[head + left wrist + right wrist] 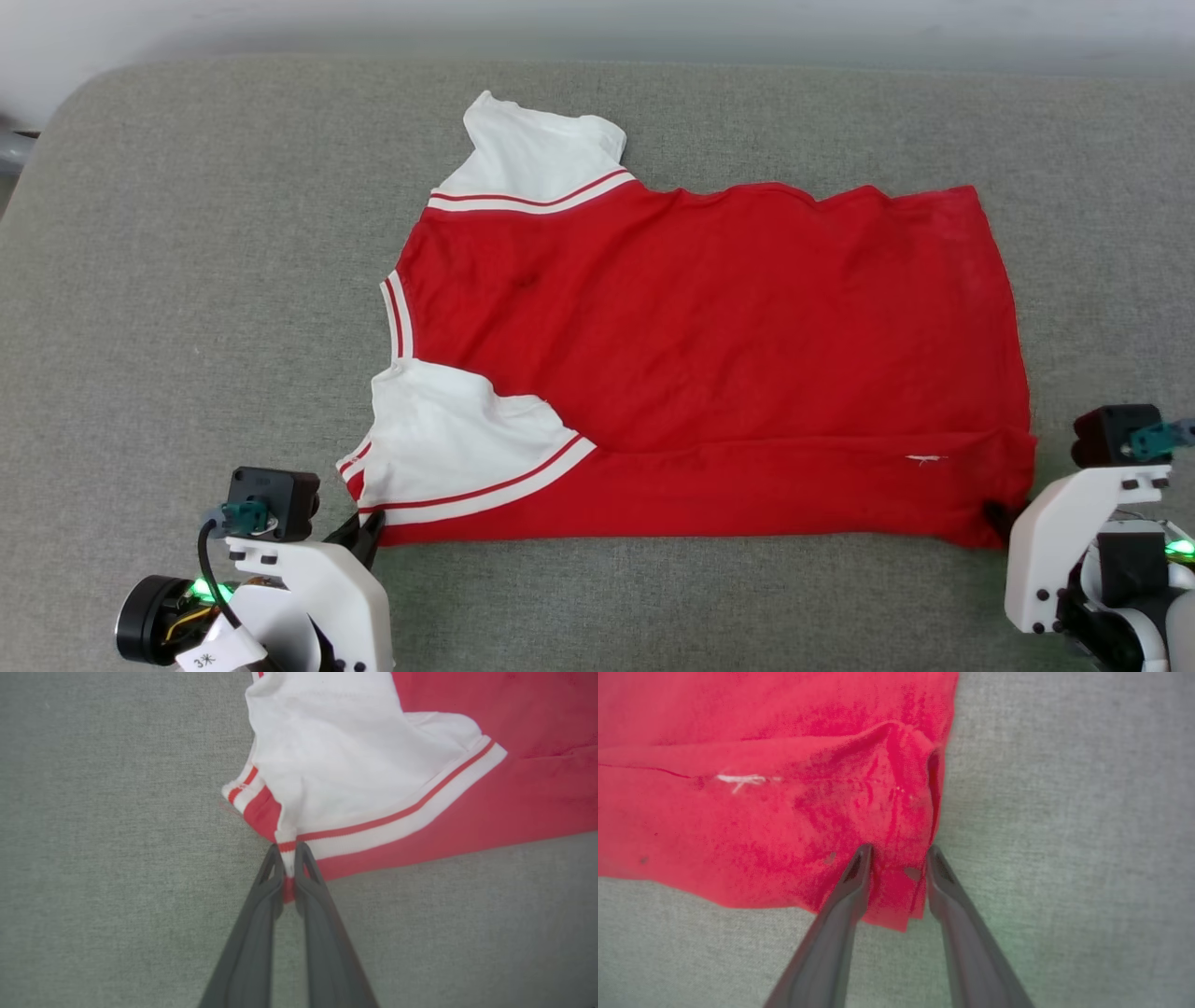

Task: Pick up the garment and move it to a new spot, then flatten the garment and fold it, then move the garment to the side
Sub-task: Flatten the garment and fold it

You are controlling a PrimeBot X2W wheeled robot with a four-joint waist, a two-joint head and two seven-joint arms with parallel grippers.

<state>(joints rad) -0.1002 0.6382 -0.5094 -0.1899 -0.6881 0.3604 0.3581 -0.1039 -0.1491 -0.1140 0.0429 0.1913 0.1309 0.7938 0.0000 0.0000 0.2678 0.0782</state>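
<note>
While the shirt (709, 355) lies spread near the middle of the grey pad (187, 280), neck toward the pad's left edge and hem toward its right, both arms work its near edge. The left gripper (289, 851) is pressed together on the striped trim (397, 812) at the base of the near sleeve (336, 765), with a sliver of red and white cloth caught between its fingers. That sleeve lies folded in over the red body, and a long crease runs along the near strip of the shirt, so the fold is judged to be begun.

The right gripper (899, 854) sits at the near hem corner, its fingers apart with a bunched fold of red cloth between them. Whether they bite yet cannot be told from the wrist view.

Holding both near corners would let the arms lift that edge evenly and carry it toward the pad's far edge without skew. The far sleeve (537, 159) lies flat and unfolded and would likely need tucking. Thin jersey may slip from a shallow pinch.
</note>
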